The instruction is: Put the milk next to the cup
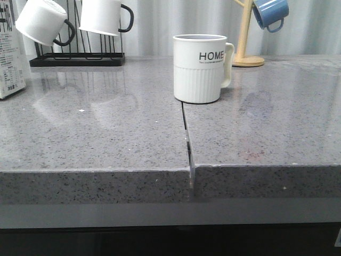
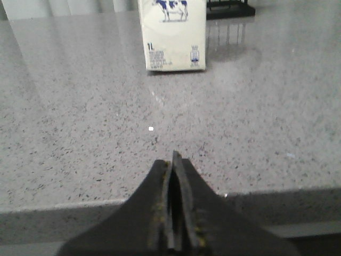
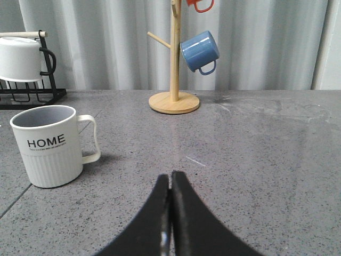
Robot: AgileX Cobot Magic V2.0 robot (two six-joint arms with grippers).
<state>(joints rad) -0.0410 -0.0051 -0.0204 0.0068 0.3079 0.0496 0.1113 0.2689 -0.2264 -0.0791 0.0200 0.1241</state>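
Observation:
The milk carton [image 1: 10,64] stands at the far left edge of the front view, cut off by the frame; the left wrist view shows its lower part [image 2: 173,45] with the cow picture and "1L" mark. The white ribbed "HOME" cup [image 1: 200,68] stands mid-counter, handle to the right; it also shows in the right wrist view [image 3: 50,146]. My left gripper [image 2: 175,157] is shut and empty, at the counter's near edge, well short of the milk. My right gripper [image 3: 171,175] is shut and empty, to the right of the cup. Neither gripper shows in the front view.
A black rack [image 1: 77,56] with two white black-handled mugs [image 1: 104,16] stands at the back left. A wooden mug tree [image 1: 246,37] with a blue mug [image 1: 270,12] stands at the back right. A seam [image 1: 187,141] splits the grey counter.

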